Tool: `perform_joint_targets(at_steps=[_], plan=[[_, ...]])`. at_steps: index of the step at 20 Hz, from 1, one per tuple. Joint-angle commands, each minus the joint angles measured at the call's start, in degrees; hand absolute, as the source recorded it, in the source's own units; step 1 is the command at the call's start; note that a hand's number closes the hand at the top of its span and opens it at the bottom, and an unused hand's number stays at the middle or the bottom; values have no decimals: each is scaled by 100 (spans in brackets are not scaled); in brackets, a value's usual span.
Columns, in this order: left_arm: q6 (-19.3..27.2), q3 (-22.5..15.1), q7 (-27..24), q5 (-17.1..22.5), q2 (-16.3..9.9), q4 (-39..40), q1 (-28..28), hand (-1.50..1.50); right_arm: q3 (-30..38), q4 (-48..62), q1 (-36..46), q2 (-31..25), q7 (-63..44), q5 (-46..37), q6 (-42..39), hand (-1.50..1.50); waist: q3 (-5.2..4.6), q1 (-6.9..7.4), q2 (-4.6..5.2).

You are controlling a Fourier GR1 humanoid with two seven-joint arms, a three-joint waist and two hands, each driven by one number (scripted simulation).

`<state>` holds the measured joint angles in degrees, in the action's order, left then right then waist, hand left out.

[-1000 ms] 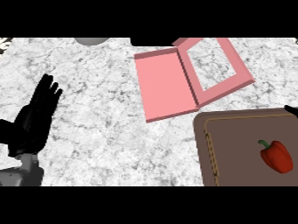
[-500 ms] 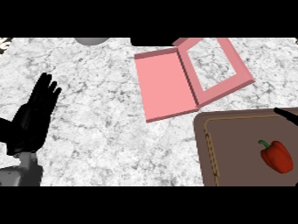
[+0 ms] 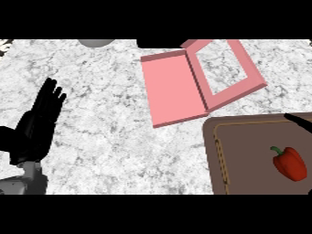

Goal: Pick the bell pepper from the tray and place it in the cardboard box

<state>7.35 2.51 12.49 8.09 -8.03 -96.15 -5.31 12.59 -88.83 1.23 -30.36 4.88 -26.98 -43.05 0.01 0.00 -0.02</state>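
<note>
Reaching step: right hand (image 3: pixel 305 124) to the right of bell pepper (image 3: pixel 290 162) on tray (image 3: pixel 219 155), fingers straight, unclenched. Next: descend, grasp, carry to cardboard box (image 3: pixel 175 87).

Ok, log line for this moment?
bell pepper: on tray, untouched | right hand: over tray's far right corner | left hand: open, resting | box: open

My left hand (image 3: pixel 33 125) rests open over the marble counter (image 3: pixel 111 151), fingers straight. My right hand (image 3: pixel 308 125) pokes in above the brown tray (image 3: pixel 243 160), near the red pepper (image 3: pixel 290 163). The pink box (image 3: pixel 185 82) lies open beyond the tray.
</note>
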Motion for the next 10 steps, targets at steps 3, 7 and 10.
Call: perform_joint_targets(at_steps=[3,7,10], plan=[[142,-48,245,-172,143,-299,-28,0,-182,349,-112,263,424,-551,375,-150,0,2,0],[-188,384,64,58,-123,49,-103,0,117,-281,-213,229,70,-289,-70,-150,-2,-12,-2],[-135,151,135,-127,54,-59,10,0,-149,346,-108,324,680,-804,400,-150,0,2,0]])
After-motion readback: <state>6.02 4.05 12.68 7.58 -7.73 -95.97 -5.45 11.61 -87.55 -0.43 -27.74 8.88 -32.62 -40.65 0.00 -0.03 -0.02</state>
